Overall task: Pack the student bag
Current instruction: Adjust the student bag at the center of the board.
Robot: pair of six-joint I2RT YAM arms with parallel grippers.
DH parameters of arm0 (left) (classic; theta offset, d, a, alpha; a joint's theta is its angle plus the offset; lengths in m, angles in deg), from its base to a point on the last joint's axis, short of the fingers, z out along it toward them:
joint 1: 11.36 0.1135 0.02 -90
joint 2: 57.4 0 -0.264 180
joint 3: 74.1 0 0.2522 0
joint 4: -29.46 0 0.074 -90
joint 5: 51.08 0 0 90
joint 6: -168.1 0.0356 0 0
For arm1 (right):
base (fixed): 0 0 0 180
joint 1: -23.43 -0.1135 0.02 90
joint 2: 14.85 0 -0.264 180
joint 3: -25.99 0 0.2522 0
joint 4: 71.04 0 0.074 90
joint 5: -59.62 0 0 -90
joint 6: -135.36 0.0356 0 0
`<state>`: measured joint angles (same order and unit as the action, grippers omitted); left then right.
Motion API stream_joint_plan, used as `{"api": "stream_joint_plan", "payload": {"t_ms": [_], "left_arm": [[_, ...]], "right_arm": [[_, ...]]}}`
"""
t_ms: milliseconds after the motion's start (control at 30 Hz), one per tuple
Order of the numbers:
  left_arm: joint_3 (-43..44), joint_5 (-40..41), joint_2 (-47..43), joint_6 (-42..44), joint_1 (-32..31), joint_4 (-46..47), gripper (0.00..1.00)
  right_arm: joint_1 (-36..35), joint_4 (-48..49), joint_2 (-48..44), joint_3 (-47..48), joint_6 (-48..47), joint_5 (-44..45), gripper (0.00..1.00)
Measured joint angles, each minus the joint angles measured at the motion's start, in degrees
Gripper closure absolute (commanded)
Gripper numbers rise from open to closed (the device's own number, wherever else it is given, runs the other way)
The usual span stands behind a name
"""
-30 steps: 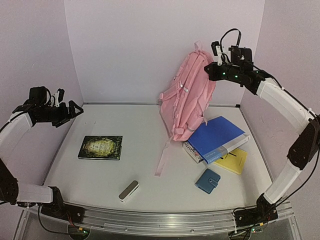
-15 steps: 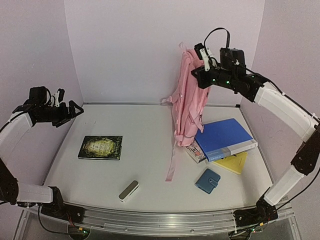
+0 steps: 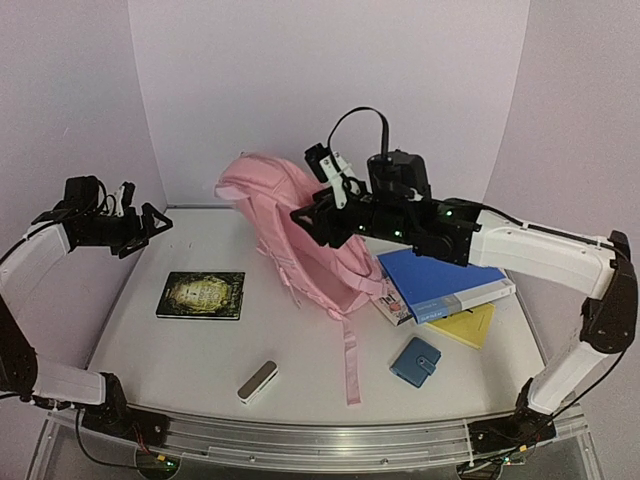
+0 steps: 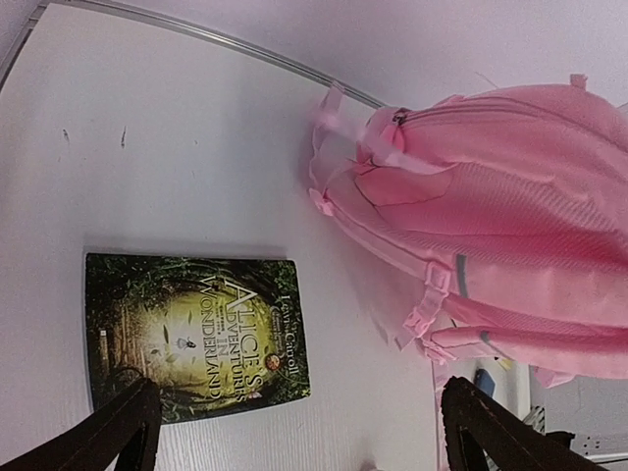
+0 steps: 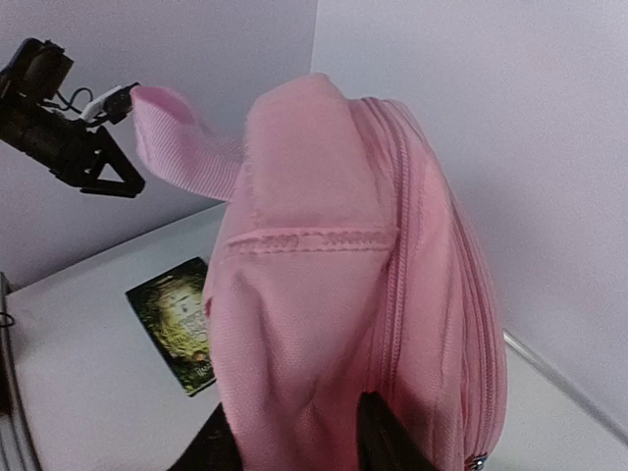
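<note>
**Bag propped on the table by the right arm; nothing packed yet**

Top external view. The student bag (image 3: pixel 265 195) stands mid-table, tilted left and toward the back wall. Its base rests just beside the blue binder (image 3: pixel 440 280), and a strap trails toward the front edge. The right gripper (image 3: pixel 315 222) is against its upper back, probably to steady it while it is set where both arms can reach. The left gripper (image 3: pixel 148 228) hovers well apart at the left wall, spread wide and empty, so it is likely waiting. On the table (image 3: pixel 200 360) lie the loose items: the green book (image 3: pixel 201 295), a yellow notebook (image 3: pixel 465 325), a blue wallet (image 3: pixel 415 361) and a small white case (image 3: pixel 257 381).

Left wrist view. The fingers are at full spread around nothing. The green book, titled Alice's Adventures in Wonderland, lies flat below them, so it looks the natural first pick. The bag sits beyond it, not touching.

Right wrist view. Two dark fingers (image 5: pixel 378 432) stand apart with pink fabric filling the gap. I cannot tell whether they press it or have let go. The zip track over the top looks closed, so the bag needs opening before loading. With only this light support, it could slump.
</note>
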<state>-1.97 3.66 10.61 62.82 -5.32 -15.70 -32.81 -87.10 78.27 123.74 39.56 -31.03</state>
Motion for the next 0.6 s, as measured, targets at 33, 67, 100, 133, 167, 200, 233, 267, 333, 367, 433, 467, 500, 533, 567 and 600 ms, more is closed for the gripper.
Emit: {"api": "stream_joint_plan", "payload": {"t_ms": [33,67,100,133,167,200,233,267,333,367,433,467,500,533,567,600], "left_arm": [[0.00,-0.49,0.17,-0.23,0.00,0.05,0.00],[0.00,-0.77,0.42,-0.51,0.00,0.06,0.00],[0.00,-1.05,0.67,-0.78,0.00,0.07,0.00],[0.00,-1.07,0.91,-1.09,0.03,0.05,0.00],[0.00,-1.01,1.11,-1.18,0.06,0.02,0.00],[0.00,-0.64,1.23,-1.24,0.12,-0.01,0.00],[0.00,0.02,1.29,-1.28,0.21,-0.04,0.00],[0.00,1.03,1.26,-1.30,0.29,-0.06,0.00],[0.00,4.59,0.75,-1.78,0.38,-0.33,0.00],[0.00,6.67,0.30,-2.17,0.39,-0.60,0.00],[-0.25,8.85,-0.79,-3.08,0.40,-0.71,0.00],[-1.11,9.74,-2.09,-4.31,0.44,-0.34,0.00],[-2.23,10.32,-3.54,-5.76,0.47,0.16,0.01],[-3.80,10.41,-5.08,-7.27,0.50,1.08,0.01],[-5.87,10.27,-6.67,-8.97,0.50,1.81,0.01],[-7.96,10.00,-8.10,-10.75,0.48,2.25,0.01]], "right_arm": [[-0.73,0.71,0.95,-0.53,1.09,-1.61,0.22],[-1.44,1.34,1.83,-0.91,2.20,-3.04,0.19],[-2.14,1.97,2.72,-1.28,3.32,-4.46,0.15],[-2.68,2.26,3.15,-1.53,4.33,-5.64,0.10],[-3.38,2.53,3.44,-1.92,5.68,-7.31,0.06],[-3.91,2.83,3.52,-2.43,6.80,-9.01,0.03],[-4.33,3.35,3.51,-3.02,7.97,-10.91,0.02],[-4.64,4.27,3.48,-3.67,9.44,-13.03,0.02],[-4.65,6.79,3.14,-5.79,12.52,-16.50,0.02],[-4.55,7.74,2.81,-7.01,13.89,-17.71,0.02],[-4.38,9.67,1.67,-10.49,17.21,-18.27,0.02],[-4.31,10.27,0.60,-12.70,18.76,-17.49,0.02],[-4.24,10.65,-0.63,-15.07,20.47,-16.39,0.02],[-4.21,10.81,-1.80,-17.09,22.04,-14.84,0.02],[-4.20,10.82,-3.06,-18.96,23.56,-12.95,0.02],[-4.18,10.67,-4.42,-20.74,25.18,-10.89,0.02]]}}
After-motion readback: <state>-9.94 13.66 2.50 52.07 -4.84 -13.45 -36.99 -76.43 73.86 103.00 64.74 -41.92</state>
